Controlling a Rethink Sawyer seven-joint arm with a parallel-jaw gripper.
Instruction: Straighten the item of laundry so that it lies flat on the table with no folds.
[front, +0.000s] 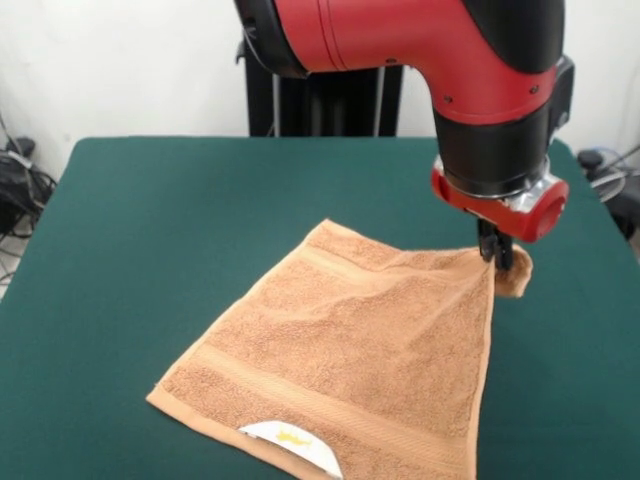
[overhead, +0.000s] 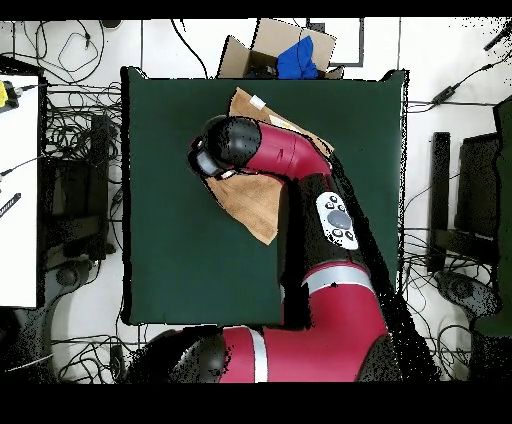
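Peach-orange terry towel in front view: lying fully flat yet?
No: the peach-orange terry towel has one corner pinched and lifted by the claw, with the cloth sloping up from the dark green table.

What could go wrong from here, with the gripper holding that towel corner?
1. The gripper pinches only the very corner of the towel, with a small flap folded past it; the cloth may slip out during a pull.
2. The held edge is lifted and creased; releasing here would likely leave a fold.
3. The near edge with the white tag lies close to the edge of the table; dragging that way could pull it off.
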